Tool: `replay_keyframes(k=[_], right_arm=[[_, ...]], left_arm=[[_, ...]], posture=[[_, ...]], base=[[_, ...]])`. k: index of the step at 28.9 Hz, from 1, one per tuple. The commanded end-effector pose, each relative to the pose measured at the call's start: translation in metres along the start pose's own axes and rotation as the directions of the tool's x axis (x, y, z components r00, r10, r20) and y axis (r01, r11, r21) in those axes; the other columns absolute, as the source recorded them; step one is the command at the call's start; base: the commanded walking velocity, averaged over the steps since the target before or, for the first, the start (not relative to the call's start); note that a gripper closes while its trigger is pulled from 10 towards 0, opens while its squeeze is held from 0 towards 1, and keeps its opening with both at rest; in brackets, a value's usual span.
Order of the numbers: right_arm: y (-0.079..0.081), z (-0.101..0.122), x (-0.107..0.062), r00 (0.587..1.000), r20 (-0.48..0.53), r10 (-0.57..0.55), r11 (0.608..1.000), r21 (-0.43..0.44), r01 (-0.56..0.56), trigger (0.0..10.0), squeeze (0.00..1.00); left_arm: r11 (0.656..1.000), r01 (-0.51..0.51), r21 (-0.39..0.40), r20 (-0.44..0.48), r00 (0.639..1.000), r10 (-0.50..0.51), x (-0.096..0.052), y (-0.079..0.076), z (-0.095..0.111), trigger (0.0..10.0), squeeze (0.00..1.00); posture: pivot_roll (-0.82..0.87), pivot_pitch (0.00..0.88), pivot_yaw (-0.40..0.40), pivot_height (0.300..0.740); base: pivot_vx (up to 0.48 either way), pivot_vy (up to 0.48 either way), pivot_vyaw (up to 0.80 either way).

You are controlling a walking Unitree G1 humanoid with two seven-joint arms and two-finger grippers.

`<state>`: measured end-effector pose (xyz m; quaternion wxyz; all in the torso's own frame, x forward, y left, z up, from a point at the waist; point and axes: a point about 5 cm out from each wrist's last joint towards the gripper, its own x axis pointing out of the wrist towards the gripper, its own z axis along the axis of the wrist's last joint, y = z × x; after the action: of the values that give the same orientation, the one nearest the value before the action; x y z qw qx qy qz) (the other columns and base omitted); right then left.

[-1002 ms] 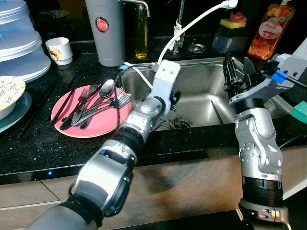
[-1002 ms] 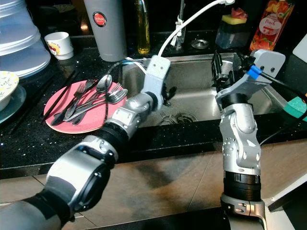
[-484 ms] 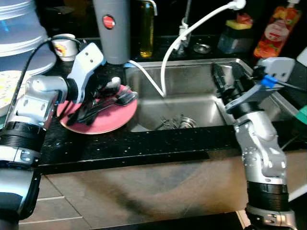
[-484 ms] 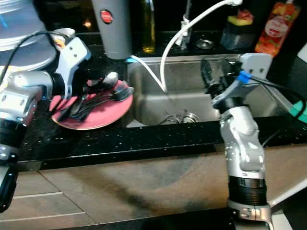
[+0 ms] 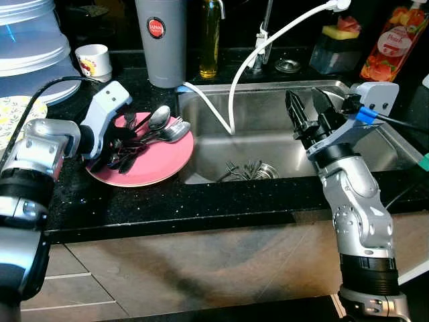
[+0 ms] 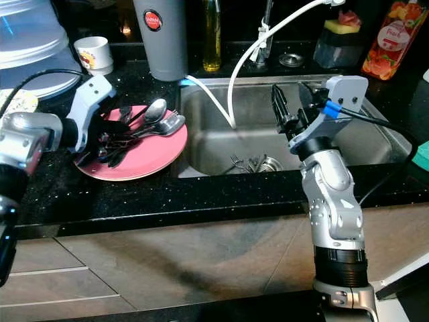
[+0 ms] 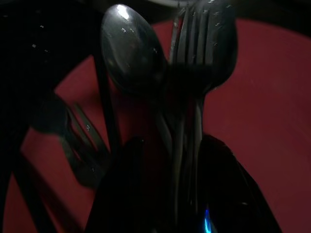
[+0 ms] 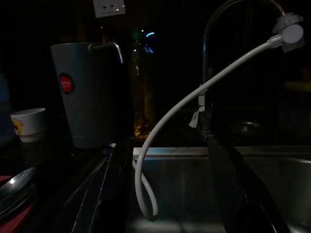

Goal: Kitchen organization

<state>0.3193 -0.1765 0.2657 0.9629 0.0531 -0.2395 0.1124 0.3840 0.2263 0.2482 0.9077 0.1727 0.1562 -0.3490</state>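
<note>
The left gripper (image 5: 119,144) is down on the pink plate (image 5: 157,164), which sits on the black bench (image 5: 201,201) just left of the sink (image 5: 268,144); its fingers straddle the handles of the piled cutlery (image 7: 187,97), parted, not clamped. The right gripper (image 5: 307,114) hovers open above the sink basin, facing the white hose (image 8: 194,102) and grey jug (image 8: 90,92). More forks (image 5: 244,169) lie by the drain

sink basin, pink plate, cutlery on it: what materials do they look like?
Sink basin: brushed stainless steel, going by its dull grey sheen.
Pink plate: probably plastic or melamine; flat, even colour with little shine, though glazed ceramic is possible.
Cutlery: polished metal, likely stainless; the spoon bowls show bright highlights.
</note>
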Motion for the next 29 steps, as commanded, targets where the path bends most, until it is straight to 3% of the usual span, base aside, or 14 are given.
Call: replay_keyframes(k=[1,4,5,8,9,10,12,15,19,23,29], right_arm=[[0.001,-0.002,-0.003,1.000,-0.016,0.000,1.000,0.003,0.000,10.0,0.00],[0.001,-0.002,-0.003,1.000,-0.016,-0.001,1.000,0.003,0.001,10.0,0.00],[0.000,-0.002,-0.003,1.000,-0.017,-0.001,1.000,0.002,0.001,10.0,0.00],[0.000,-0.002,-0.004,1.000,-0.021,-0.001,1.000,-0.002,0.001,10.0,0.00],[-0.001,-0.001,-0.005,1.000,-0.024,-0.002,1.000,-0.005,0.002,10.0,0.00],[-0.001,-0.001,-0.006,1.000,-0.027,-0.003,1.000,-0.007,0.003,10.0,0.00],[-0.001,-0.001,-0.006,1.000,-0.027,-0.003,1.000,-0.007,0.003,10.0,0.00],[-0.001,-0.002,-0.009,0.999,-0.038,-0.001,1.000,-0.009,0.001,10.0,0.00],[-0.001,-0.003,-0.009,0.999,-0.042,0.000,1.000,-0.010,0.000,10.0,0.00],[0.000,-0.006,-0.012,0.998,-0.057,0.006,1.000,-0.010,-0.007,10.0,0.00],[0.001,-0.007,-0.013,0.998,-0.061,0.008,1.000,-0.005,-0.008,10.0,0.00]], left_arm=[[0.998,-0.018,-0.053,0.002,1.000,0.018,0.008,-0.001,0.001,10.0,0.81],[0.997,-0.029,-0.068,0.001,1.000,0.030,0.012,-0.002,0.002,10.0,0.81],[0.996,-0.033,-0.082,-0.006,0.999,0.033,0.013,-0.002,0.002,10.0,1.00],[0.993,-0.054,-0.103,-0.007,0.999,0.053,0.014,-0.001,0.009,10.0,1.00],[0.990,-0.065,-0.125,0.000,0.998,0.065,0.012,0.001,0.015,10.0,0.38],[0.988,-0.071,-0.140,0.005,0.997,0.072,0.011,0.003,0.020,10.0,0.00],[0.988,-0.071,-0.140,0.005,0.997,0.072,0.011,0.003,0.020,10.0,0.00],[0.976,-0.099,-0.192,-0.004,0.995,0.100,-0.002,0.012,0.040,10.0,0.00],[0.974,-0.104,-0.200,-0.017,0.995,0.103,-0.007,0.014,0.044,10.0,0.00],[0.970,-0.156,-0.188,-0.088,0.986,0.141,-0.026,0.025,0.047,10.0,0.00],[0.962,-0.187,-0.199,-0.099,0.981,0.170,-0.031,0.029,0.048,10.0,0.00]], posture=[[0.09,0.074,0.023,0.740],[0.09,0.074,0.023,0.740],[0.08,0.078,0.023,0.740],[0.08,0.089,0.024,0.740],[0.07,0.099,0.025,0.740],[0.07,0.099,0.025,0.740],[0.07,0.099,0.025,0.740],[0.07,0.121,0.031,0.740],[0.07,0.121,0.031,0.740],[0.10,0.142,0.043,0.740],[0.10,0.142,0.043,0.740]], base=[[0.000,0.000,0.00],[0.000,0.000,0.00],[0.000,0.000,0.00],[0.000,0.000,0.00],[0.000,0.000,0.00],[0.000,0.000,0.00],[0.000,0.000,0.00],[0.000,0.000,0.00],[0.000,0.000,0.00],[0.000,0.000,0.00],[0.000,0.000,0.00]])
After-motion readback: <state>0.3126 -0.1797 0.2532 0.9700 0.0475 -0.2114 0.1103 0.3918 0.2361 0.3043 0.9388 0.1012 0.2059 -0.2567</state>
